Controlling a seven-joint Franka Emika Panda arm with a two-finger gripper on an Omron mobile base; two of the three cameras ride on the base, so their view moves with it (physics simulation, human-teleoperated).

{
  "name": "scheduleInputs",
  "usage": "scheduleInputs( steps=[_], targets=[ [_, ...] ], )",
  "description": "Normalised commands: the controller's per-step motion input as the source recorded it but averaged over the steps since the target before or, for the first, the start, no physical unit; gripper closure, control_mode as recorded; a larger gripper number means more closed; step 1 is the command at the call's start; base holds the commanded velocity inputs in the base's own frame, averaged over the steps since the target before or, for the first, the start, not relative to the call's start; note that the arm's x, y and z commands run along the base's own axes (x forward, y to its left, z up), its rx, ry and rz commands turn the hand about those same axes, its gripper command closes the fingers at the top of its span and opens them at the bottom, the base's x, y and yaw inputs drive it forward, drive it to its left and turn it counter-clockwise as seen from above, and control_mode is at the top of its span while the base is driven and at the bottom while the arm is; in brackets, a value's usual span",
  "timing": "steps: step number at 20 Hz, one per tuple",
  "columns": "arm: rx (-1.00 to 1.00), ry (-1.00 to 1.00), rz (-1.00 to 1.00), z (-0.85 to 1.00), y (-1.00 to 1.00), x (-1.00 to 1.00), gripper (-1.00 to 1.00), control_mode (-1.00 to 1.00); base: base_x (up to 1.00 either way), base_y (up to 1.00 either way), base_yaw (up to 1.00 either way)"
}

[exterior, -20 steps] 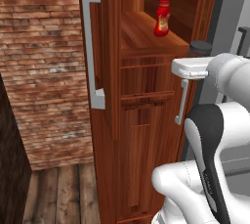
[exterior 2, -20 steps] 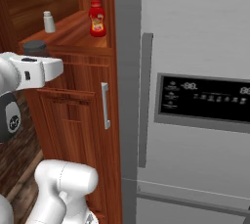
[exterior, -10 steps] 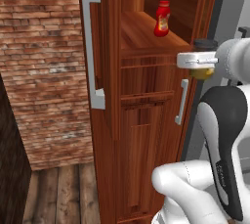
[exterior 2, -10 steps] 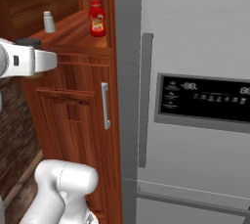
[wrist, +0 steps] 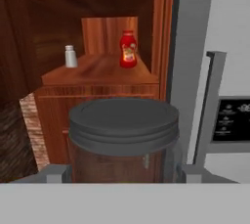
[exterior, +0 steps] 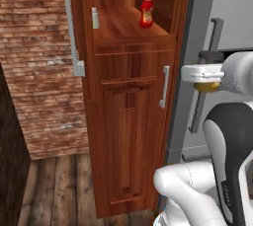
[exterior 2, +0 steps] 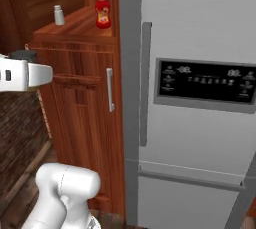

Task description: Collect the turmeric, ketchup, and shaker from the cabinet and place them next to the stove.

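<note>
dark-lidded turmeric (wrist: 123,140) clamped in hand (wrist: 122,171); ketchup (wrist: 128,49) at shelf right, shaker (wrist: 71,56) at left edge.

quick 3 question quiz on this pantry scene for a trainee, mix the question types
1. True or false: the ketchup stands on the cabinet shelf.
2. Multiple choice: what does the gripper hold? A) the shaker B) the turmeric C) nothing
3. Fill in: in the right base view, the shaker stands to the ____ of the ketchup.

Key
1. True; it stands upright in the niche.
2. B; the turmeric, a dark-lidded jar, sits between the fingers in the hand view.
3. Left, apart from it.
</note>
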Motion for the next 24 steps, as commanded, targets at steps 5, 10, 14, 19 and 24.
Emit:
scheduleInputs(
  steps=[5, 10, 14, 19, 24],
  targets=[
    [0.00, 0.00, 0.00, 0.00, 0.00, 0.00, 1.00, 1.00, -0.66, -0.79, 0.00],
    [0.00, 0.00, 0.00, 0.00, 0.00, 0.00, 1.00, 1.00, -0.39, -0.98, 0.01],
    [0.00, 0.00, 0.00, 0.00, 0.00, 0.00, 1.00, 1.00, -0.30, -1.00, 0.01],
    [0.00, 0.00, 0.00, 0.00, 0.00, 0.00, 1.00, 1.00, -0.20, -1.00, 0.01],
    [0.00, 0.00, 0.00, 0.00, 0.00, 0.00, 1.00, 1.00, -0.21, -1.00, 0.01]
  ],
)
